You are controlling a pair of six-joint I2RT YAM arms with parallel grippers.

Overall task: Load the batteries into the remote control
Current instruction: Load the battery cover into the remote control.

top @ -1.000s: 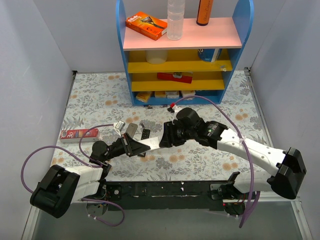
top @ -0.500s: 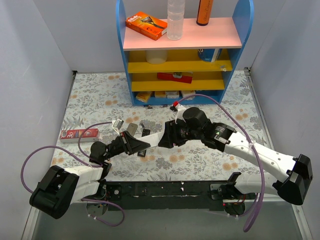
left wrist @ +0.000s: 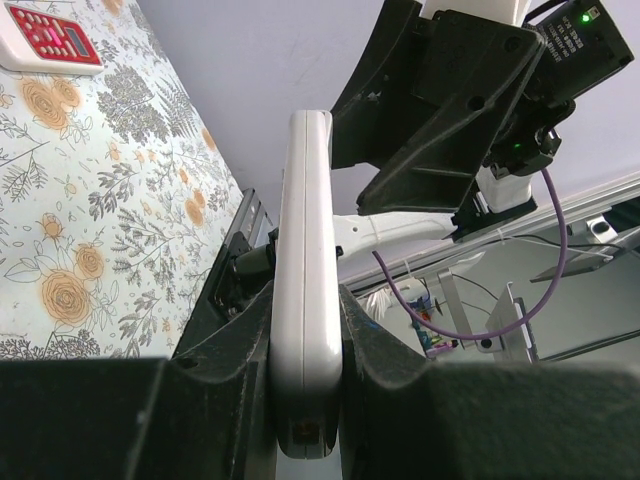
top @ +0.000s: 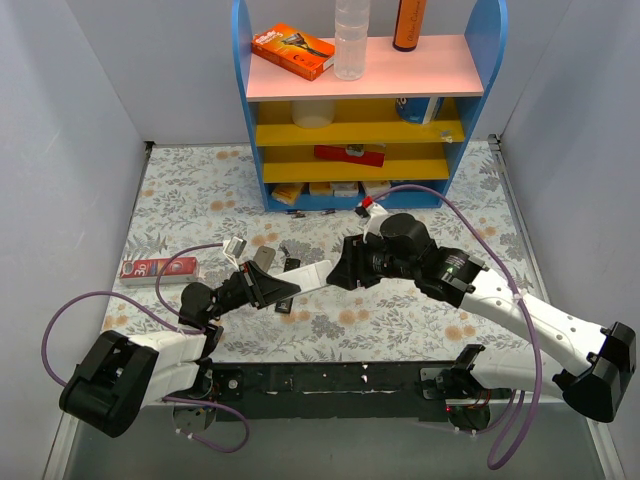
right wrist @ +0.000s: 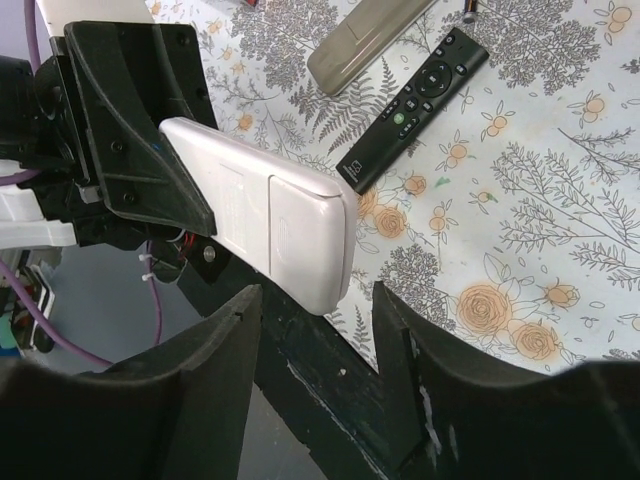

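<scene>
My left gripper (top: 272,287) is shut on one end of the white remote control (top: 310,274) and holds it above the table, its free end towards the right arm. In the left wrist view the remote (left wrist: 305,300) stands edge-on, clamped between both jaws. My right gripper (top: 341,275) is open just past the remote's free end. In the right wrist view the remote (right wrist: 270,225) shows its blank back with a cover seam, and its end lies above the open gap (right wrist: 315,335), touching neither finger. Small dark pieces (top: 297,212) lie by the shelf foot; I cannot tell whether they are batteries.
A slim grey remote (right wrist: 365,40) and a black remote (right wrist: 415,95) lie on the flowered table under the arms. A red and white box lies at the left. A blue shelf unit (top: 360,120) stands at the back.
My right gripper has risen a little, still by the remote's free end. The left gripper still holds the remote in much the same place.
</scene>
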